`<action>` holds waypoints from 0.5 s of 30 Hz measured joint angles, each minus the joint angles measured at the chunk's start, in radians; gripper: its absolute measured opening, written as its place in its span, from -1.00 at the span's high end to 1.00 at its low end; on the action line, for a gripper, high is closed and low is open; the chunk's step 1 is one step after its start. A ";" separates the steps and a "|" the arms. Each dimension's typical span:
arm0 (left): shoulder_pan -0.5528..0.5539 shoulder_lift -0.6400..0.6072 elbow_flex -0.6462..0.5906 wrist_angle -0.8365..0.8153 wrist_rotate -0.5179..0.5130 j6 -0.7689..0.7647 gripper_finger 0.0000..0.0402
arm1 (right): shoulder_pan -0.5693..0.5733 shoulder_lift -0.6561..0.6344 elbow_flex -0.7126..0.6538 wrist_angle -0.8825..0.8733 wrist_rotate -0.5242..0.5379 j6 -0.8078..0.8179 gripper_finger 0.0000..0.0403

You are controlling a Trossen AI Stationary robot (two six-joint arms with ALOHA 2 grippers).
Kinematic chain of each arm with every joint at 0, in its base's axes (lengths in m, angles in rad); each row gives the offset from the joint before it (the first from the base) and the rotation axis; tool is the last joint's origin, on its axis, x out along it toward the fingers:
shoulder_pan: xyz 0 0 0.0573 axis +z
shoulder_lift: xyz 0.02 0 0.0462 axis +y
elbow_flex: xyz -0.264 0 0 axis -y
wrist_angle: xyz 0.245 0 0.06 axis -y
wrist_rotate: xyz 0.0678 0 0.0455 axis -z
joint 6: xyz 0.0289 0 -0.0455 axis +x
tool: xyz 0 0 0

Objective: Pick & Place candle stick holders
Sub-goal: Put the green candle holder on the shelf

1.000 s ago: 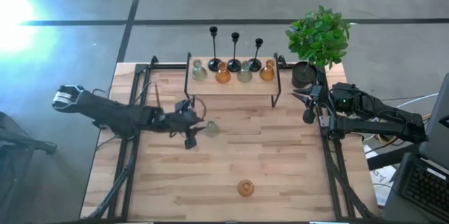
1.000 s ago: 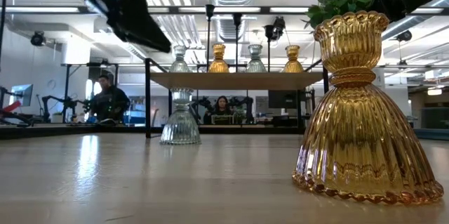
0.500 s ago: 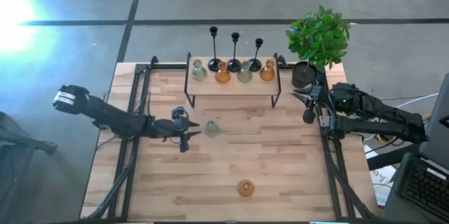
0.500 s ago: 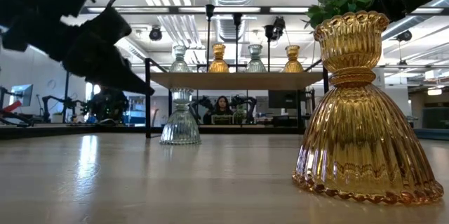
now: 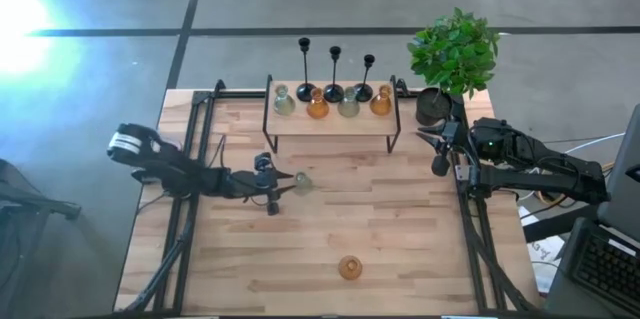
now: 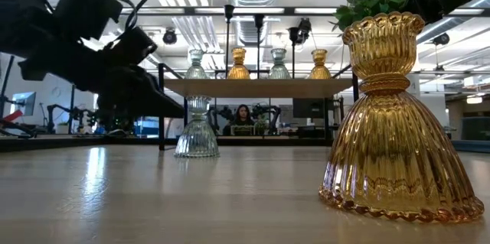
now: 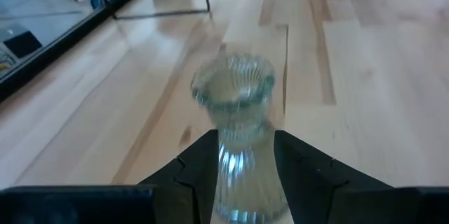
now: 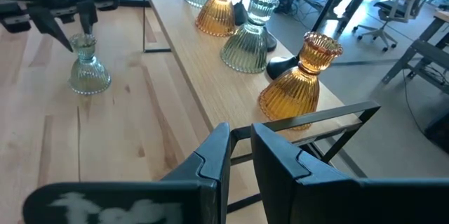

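Mid-table, left gripper (image 7: 244, 175) astride pale green holder (image 7: 236, 131), bare boards around.

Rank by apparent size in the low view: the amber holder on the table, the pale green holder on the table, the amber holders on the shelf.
1. Amber holder on the table, largest because it is nearest the camera.
2. Pale green holder on the table.
3. Shelf amber holders, both alike.

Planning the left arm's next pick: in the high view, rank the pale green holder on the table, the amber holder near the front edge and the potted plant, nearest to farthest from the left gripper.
1. Pale green holder, at the left gripper, mid-table.
2. Amber holder, near the front edge.
3. Potted plant, back right corner.
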 joint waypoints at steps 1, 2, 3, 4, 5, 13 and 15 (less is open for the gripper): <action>0.000 0.020 0.012 0.018 -0.001 0.001 0.29 | 0.000 0.000 0.000 0.000 0.000 0.000 0.74; 0.000 0.038 0.025 0.028 0.001 0.001 0.29 | 0.000 0.000 0.000 0.000 0.000 0.000 0.74; 0.000 0.055 0.035 0.028 0.002 0.000 0.29 | 0.000 0.000 0.000 0.000 0.000 0.000 0.74; 0.000 0.073 0.045 0.025 0.002 0.000 0.29 | 0.000 0.000 0.000 0.000 0.000 0.000 0.74; 0.002 0.091 0.058 0.024 0.002 0.001 0.29 | 0.000 0.000 0.000 0.000 0.000 0.000 0.74; 0.043 0.183 0.132 0.024 0.005 -0.005 0.29 | 0.000 0.000 0.000 0.000 0.000 0.000 0.74; 0.050 0.190 0.147 0.026 0.006 -0.011 0.29 | 0.000 0.000 0.000 0.000 0.000 0.000 0.74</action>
